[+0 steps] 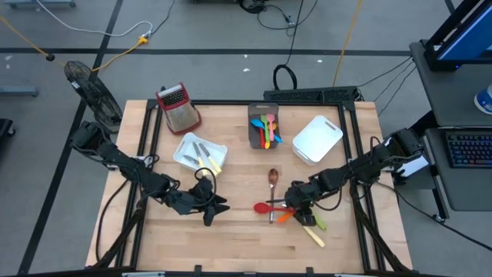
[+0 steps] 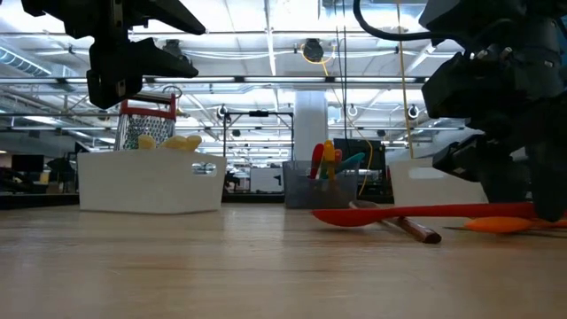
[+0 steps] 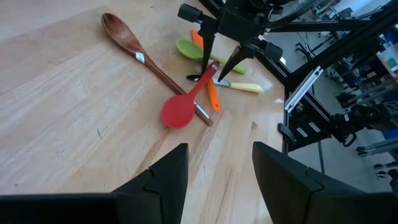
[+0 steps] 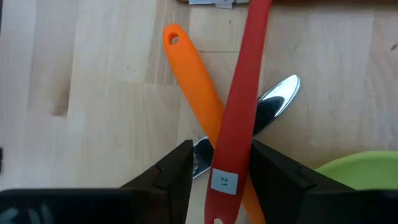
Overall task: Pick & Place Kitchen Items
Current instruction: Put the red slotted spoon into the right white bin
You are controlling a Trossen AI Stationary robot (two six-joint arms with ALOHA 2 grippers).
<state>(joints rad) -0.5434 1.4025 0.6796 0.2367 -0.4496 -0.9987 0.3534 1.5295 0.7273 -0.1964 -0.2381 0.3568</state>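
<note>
right gripper (image 1: 296, 208): fingers straddle red plastic spoon (image 1: 270, 206) handle, not clamped
under spoon: orange plastic utensil (image 4: 193, 81), metal knife blade (image 4: 273, 102)
12 o'clock: brown wooden spoon (image 1: 273, 183)
left gripper (image 1: 217, 206): open, empty, 9 o'clock of pile

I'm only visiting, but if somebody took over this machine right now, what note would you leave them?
Right gripper: open, straddling the red spoon's handle in the pile, not yet closed on it.
Left gripper: open, empty, waiting over bare table near the left side.
Still loose on the table: red spoon, wooden spoon, orange utensil, a metal-bladed piece, a green one.
Already put away: coloured utensils in the dark bin, cutlery in the white tray.
Left to do: grip the red spoon, bin it, then clear the rest.
</note>
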